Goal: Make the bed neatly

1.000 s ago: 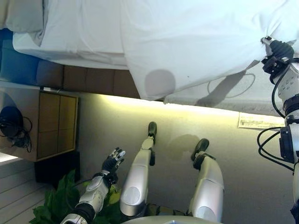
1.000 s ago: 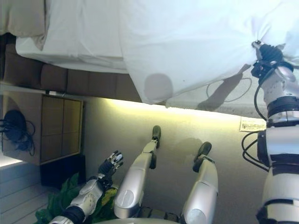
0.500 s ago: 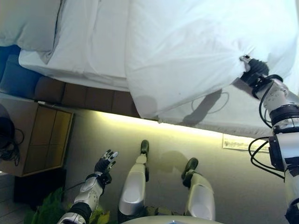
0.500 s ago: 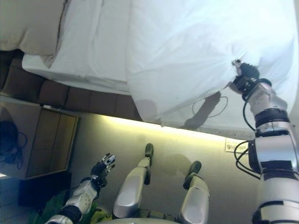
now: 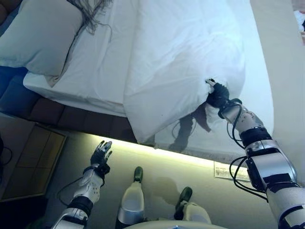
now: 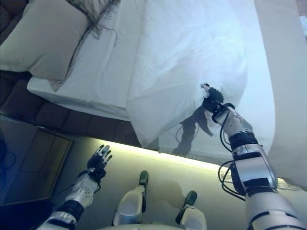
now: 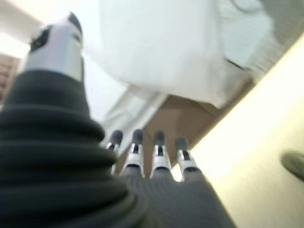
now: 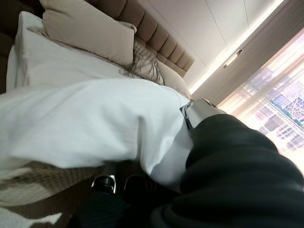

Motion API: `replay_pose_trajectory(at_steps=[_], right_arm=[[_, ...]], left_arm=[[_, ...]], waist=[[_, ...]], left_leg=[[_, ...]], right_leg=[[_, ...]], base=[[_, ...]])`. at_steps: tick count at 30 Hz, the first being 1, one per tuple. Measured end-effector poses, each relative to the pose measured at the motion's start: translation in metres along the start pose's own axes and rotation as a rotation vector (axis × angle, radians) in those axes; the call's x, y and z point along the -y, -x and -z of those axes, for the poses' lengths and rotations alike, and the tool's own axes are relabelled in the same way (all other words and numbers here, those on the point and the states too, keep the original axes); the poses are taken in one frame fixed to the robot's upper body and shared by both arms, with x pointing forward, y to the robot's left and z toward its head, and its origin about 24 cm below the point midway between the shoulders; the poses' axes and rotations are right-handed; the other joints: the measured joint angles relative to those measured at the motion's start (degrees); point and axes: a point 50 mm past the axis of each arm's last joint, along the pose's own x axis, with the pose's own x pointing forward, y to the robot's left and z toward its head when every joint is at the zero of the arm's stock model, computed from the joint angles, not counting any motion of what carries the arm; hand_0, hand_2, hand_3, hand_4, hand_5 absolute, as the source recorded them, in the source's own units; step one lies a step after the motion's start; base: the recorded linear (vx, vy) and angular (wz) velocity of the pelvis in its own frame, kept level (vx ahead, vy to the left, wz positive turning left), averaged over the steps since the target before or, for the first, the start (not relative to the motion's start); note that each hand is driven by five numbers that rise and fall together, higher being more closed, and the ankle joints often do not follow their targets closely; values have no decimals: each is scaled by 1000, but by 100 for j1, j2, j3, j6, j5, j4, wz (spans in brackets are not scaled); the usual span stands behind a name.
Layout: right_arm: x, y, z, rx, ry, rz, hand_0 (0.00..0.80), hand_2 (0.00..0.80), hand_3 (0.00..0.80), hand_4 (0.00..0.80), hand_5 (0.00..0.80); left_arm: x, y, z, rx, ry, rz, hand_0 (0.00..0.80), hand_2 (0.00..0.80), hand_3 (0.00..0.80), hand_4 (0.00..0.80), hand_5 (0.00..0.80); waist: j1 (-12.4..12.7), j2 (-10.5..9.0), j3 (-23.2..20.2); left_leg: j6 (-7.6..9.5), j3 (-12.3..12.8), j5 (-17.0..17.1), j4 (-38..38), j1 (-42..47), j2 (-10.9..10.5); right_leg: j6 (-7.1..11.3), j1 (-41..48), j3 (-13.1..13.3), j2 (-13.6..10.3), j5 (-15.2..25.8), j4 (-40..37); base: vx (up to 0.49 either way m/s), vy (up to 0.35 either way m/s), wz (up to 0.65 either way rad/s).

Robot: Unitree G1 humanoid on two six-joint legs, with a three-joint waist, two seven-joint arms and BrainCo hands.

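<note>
— What surrounds the bed?
— A padded brown headboard (image 8: pixel 156 45) at its head, a padded brown base (image 5: pixel 71 119) below, and a strip of warm light (image 5: pixel 190 160) glowing under the frame onto a pale floor (image 5: pixel 157 176).
— And beyond?
— A wooden nightstand (image 5: pixel 28 157) at the near corner; a bright window (image 8: pixel 280 95) and a lit ceiling cove (image 8: pixel 235 57).

Warm strip glow under bed (image 5: pixel 95 119); duvet (image 5: pixel 190 57) glaring white; window (image 8: pixel 280 109) overexposed; left wrist view blurred.
</note>
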Motion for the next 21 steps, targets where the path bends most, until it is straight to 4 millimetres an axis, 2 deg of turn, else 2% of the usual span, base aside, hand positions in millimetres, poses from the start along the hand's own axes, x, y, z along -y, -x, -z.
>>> replay_pose_trajectory(at_steps=[4, 7, 13, 21], right_arm=[[-17, -9, 25, -48, -45, -33, 800, 800, 800, 800, 800], [-28, -12, 35, -57, -53, -60, 800, 800, 800, 800, 800], [-36, -15, 46, -68, -58, -76, 800, 800, 800, 800, 800], [-47, -19, 56, -53, -112, -109, 800, 800, 800, 800, 800]], left_arm=[[20, -8, 1, -24, 163, 35, 0, 0, 0, 0, 0], [35, -12, 10, -86, 257, 59, 0, 0, 0, 0, 0], [36, -7, 44, -290, 468, 42, 0, 0, 0, 0, 0], [41, -1, 58, -432, 661, 61, 0, 0, 0, 0, 0]], waist=[[-10, -233, -131], [-8, -308, -174], [-2, -439, -185], [11, -832, -153]], left_leg=[[-41, -12, -17, 2, -2, 56], [-66, -21, -24, 6, -11, 90], [-90, -29, -39, 6, -42, 119], [-196, -52, -74, 78, -162, 254]], right_leg=[[-32, 66, -9, 79, 38, -143], [-43, 77, -10, 122, 41, -178], [-54, 81, -12, 164, 49, -239], [-120, 76, -13, 323, 82, -394]], base=[[-9, -75, 0], [-10, -82, 0], [-8, -76, 0], [-11, -110, 0]])
